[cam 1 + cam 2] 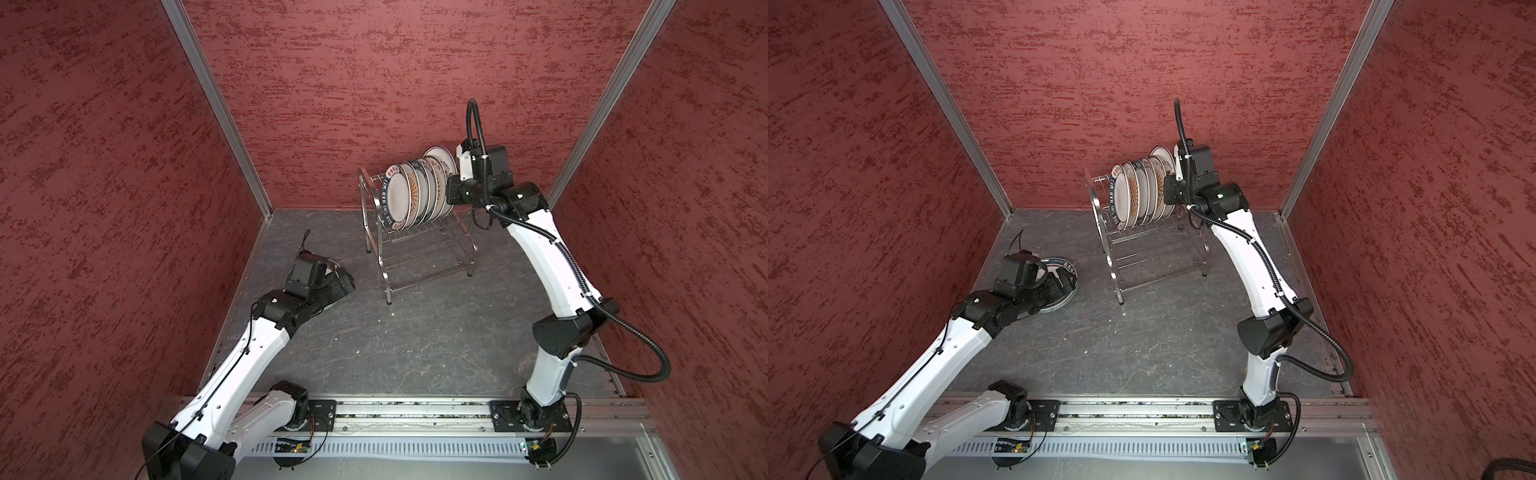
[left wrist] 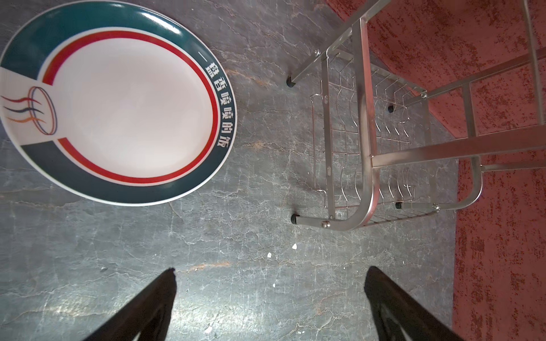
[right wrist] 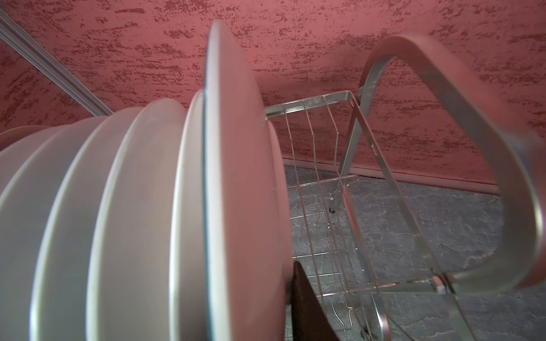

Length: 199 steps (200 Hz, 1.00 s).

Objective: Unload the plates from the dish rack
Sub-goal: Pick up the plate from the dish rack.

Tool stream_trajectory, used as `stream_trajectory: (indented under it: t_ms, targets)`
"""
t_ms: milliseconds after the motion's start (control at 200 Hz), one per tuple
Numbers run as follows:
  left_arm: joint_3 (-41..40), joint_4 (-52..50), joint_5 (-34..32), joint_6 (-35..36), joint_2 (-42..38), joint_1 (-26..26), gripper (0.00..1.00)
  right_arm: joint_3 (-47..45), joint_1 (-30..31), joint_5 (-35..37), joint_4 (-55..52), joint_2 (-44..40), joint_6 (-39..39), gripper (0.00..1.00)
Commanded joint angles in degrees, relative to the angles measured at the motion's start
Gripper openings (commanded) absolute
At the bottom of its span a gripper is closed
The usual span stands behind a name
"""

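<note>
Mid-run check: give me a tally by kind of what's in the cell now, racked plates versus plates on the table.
Standing plates in the dish rack: about 7, since overlap blurs the rims
Flat plate on the table: 1 seen
Dish rack: 1
Total: about 9

Wide bare table [image 1: 415, 353] in the middle and down to 6 o'clock. At 12 o'clock, dish rack [image 1: 432, 259] in the way, top shelf packed tight with standing plates [image 1: 415, 191]. At its 3 o'clock end, right arm [image 1: 540, 249] pressed in. At 9 o'clock, one flat plate [image 1: 1068, 264] under the left arm [image 1: 257, 345]. Red walls [image 1: 374, 83] on three sides.
</note>
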Motion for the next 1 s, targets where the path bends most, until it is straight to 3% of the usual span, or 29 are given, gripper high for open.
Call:
stream_trajectory:
  t_ms: [0, 716, 992]
  targets:
    - [-0.63, -0.83, -1.12, -0.17, -1.01, 0.38, 1.0, 1.7, 0.54, 0.0, 0.63, -0.45, -0.83, 0.19]
    - [-1.44, -0.64, -0.73, -0.08, -0.98, 0.66, 0.99, 1.98, 2.84, 8.65, 4.45, -2.17, -2.15, 0.08]
    - [-1.2, -1.51, -1.85, -0.26, -0.92, 0.79, 0.99, 2.11, 2.93, 16.17, 6.11, -3.09, -4.25, 0.06]
